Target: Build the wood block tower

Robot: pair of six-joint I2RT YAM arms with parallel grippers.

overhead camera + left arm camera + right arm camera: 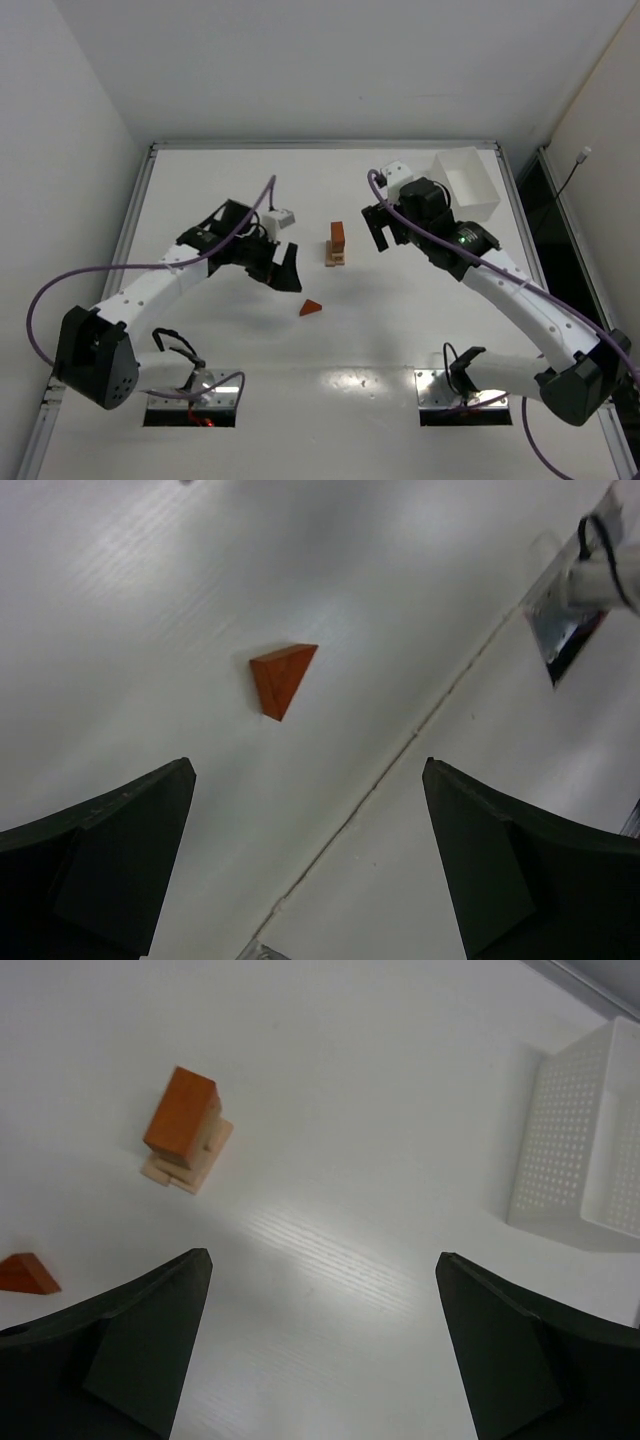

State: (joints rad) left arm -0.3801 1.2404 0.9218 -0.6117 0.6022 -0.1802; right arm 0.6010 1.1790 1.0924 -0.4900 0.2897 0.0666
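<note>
The tower (337, 245) stands mid-table: tan blocks below, a reddish-brown brick (181, 1112) on top, also clear in the right wrist view. A loose reddish-brown wedge (311, 308) lies on the table in front of it and shows in the left wrist view as the wedge (282, 677). My left gripper (286, 270) hangs open to the left of the tower, just behind the wedge, holding nothing. My right gripper (382, 229) is open and empty, a little to the right of the tower. In the right wrist view the wedge (26, 1274) sits at the left edge.
A white perforated box (467, 185) stands at the back right, seen again in the right wrist view as the box (585, 1150). A seam in the table top (400, 755) runs diagonally under the left gripper. The table's raised rim (320, 145) borders the far edge.
</note>
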